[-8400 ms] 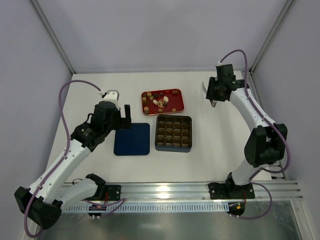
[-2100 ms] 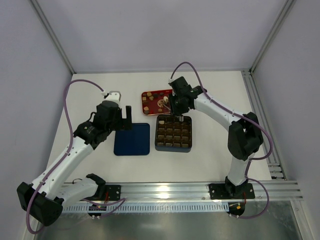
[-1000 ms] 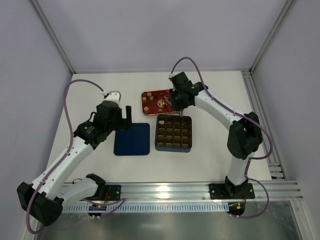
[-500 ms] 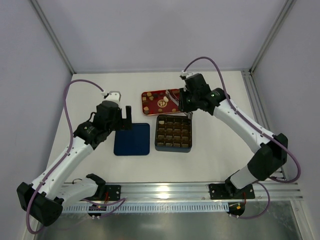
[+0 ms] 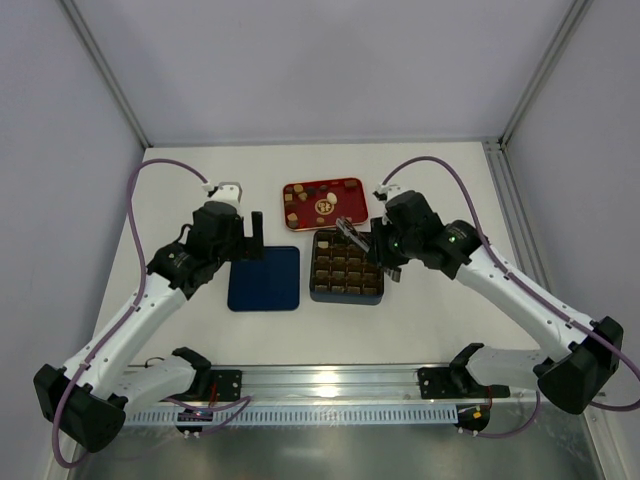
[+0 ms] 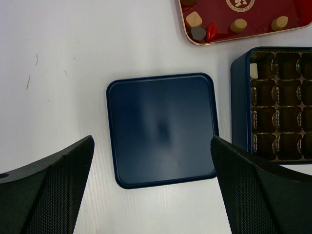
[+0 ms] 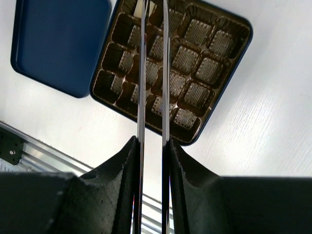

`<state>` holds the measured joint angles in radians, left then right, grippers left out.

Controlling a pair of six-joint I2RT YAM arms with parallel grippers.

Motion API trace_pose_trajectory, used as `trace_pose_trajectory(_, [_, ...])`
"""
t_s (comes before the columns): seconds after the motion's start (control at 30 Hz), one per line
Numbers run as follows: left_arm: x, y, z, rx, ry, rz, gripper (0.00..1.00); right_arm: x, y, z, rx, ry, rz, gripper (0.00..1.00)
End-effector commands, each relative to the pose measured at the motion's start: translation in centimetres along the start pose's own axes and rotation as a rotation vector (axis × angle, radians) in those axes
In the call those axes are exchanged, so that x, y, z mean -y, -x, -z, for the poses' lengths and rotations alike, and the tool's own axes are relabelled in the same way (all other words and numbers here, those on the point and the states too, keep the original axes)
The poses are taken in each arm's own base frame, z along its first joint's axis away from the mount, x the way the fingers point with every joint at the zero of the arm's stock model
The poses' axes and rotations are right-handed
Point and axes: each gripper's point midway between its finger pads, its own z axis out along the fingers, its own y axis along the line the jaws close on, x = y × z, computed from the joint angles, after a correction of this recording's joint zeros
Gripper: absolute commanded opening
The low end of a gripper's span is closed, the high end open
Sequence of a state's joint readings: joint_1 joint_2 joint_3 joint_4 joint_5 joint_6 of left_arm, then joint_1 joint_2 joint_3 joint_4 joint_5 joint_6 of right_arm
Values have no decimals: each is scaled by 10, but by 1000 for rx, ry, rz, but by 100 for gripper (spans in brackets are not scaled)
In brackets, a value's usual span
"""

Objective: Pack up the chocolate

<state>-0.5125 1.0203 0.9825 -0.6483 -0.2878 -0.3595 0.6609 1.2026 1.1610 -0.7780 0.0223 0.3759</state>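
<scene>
Right fingers: two thin blades drawn to a narrow slit, tips over the far-left part of the gridded box. A whitish patch sits at the tips, at the frame edge; cannot tell whether it is pinched or lying in a cell. In the top view the right wrist is just right of the box's far corner, the fingers slant left and away, and the forearm runs back right to an elbow low near the rail, so the arm is stretched long. Left fingers: spread wide, hanging over the blue lid, which lies flat on the white surface just left of the box. The left arm is bent, rising from the near left corner. Chocolate: tan and brown bits loose in the red tray beyond the box. The left wrist view shows one whitish piece in the box's far-left cell. Only the right wrist view shows ribbed liners in most cells.
</scene>
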Motion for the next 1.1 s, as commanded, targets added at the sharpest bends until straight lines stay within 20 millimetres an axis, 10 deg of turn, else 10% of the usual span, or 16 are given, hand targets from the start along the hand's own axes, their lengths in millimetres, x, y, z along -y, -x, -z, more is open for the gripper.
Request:
trace_pose_trajectory(0.0, [0, 8, 4, 27, 1, 8, 100, -9, -6, -3, 3, 29, -16, 29])
trace_pose_trajectory(1.07, [1, 8, 3, 26, -3, 8, 100, -8, -16, -20, -35, 4, 5, 37])
